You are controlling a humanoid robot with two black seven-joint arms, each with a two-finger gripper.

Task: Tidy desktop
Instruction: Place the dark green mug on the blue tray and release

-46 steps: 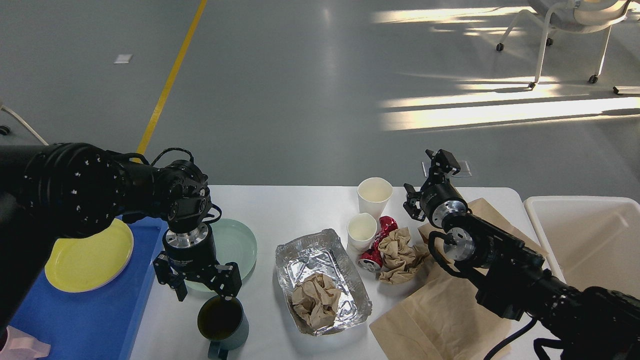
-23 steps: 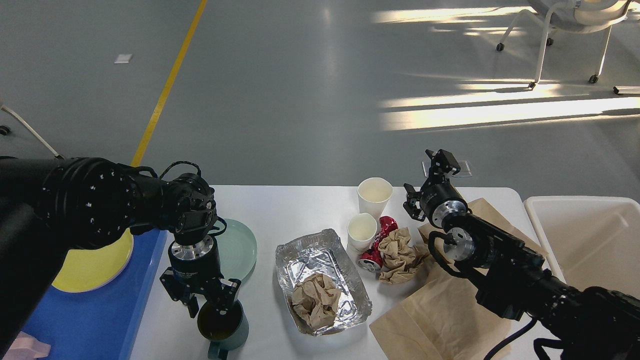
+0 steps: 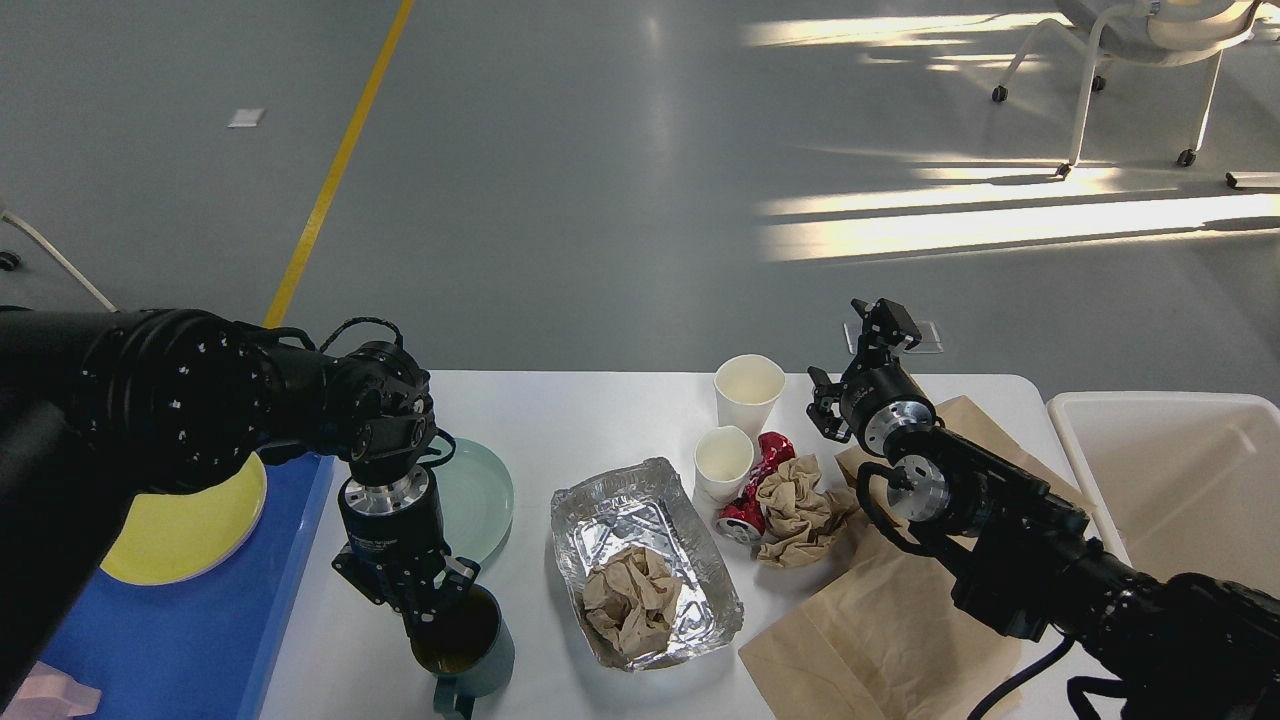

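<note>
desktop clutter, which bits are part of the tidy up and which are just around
Part of the job:
white rectangular desktop
dark green mug, left tool at its rim
silver foil tray
white paper cups
crushed red can

Just around:
white chair
yellow floor line

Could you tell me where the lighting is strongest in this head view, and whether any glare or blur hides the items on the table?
Head view: sunlight stripes blaze on the floor upper right; the desktop is evenly lit and sharp; the foil tray glints mildly; the left gripper at the mug is dark, fingers hard to separate.
</note>
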